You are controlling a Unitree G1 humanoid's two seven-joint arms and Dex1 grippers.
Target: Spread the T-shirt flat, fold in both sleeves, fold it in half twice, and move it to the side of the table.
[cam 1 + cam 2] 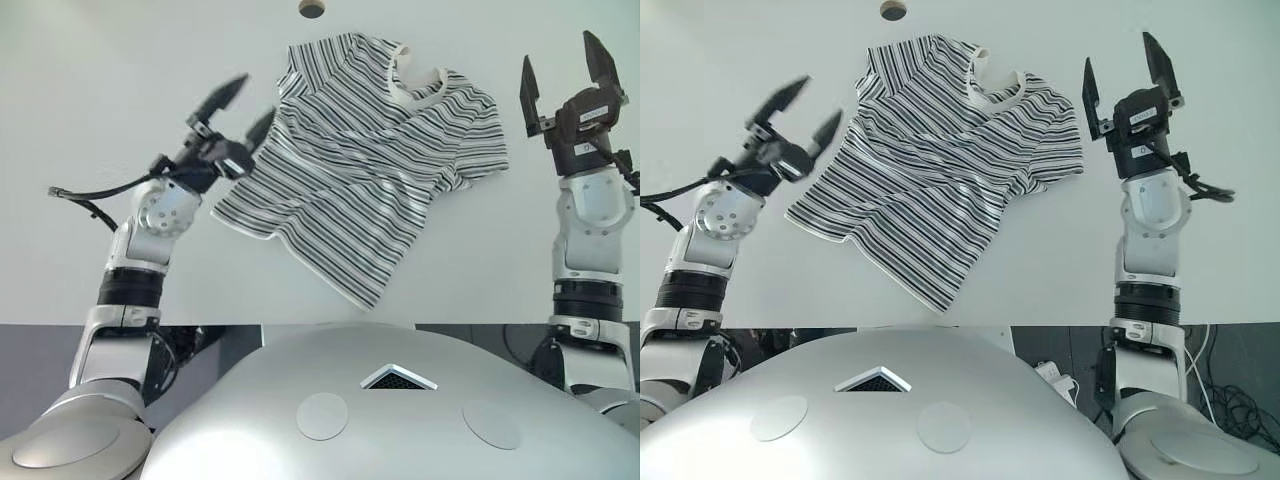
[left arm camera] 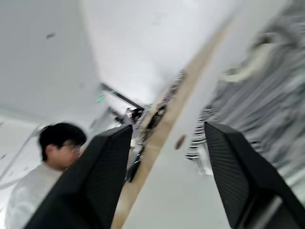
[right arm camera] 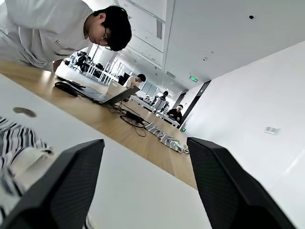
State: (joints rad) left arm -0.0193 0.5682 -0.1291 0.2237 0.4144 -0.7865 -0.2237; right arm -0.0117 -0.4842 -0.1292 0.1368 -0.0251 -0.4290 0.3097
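Note:
A black-and-white striped T-shirt with a white collar lies rumpled and askew on the white table, collar toward the far side, one corner pointing at the near edge. My left gripper is open, raised just left of the shirt's left edge, empty. To the right of the shirt's right sleeve my right gripper stands open, fingers pointing up, holding nothing. The shirt appears blurred past the left fingers, and its collar lies beside the right fingers.
A small round hole sits in the table beyond the shirt. The white tabletop spreads bare to the left and right of the shirt. The table's near edge runs just beyond my body.

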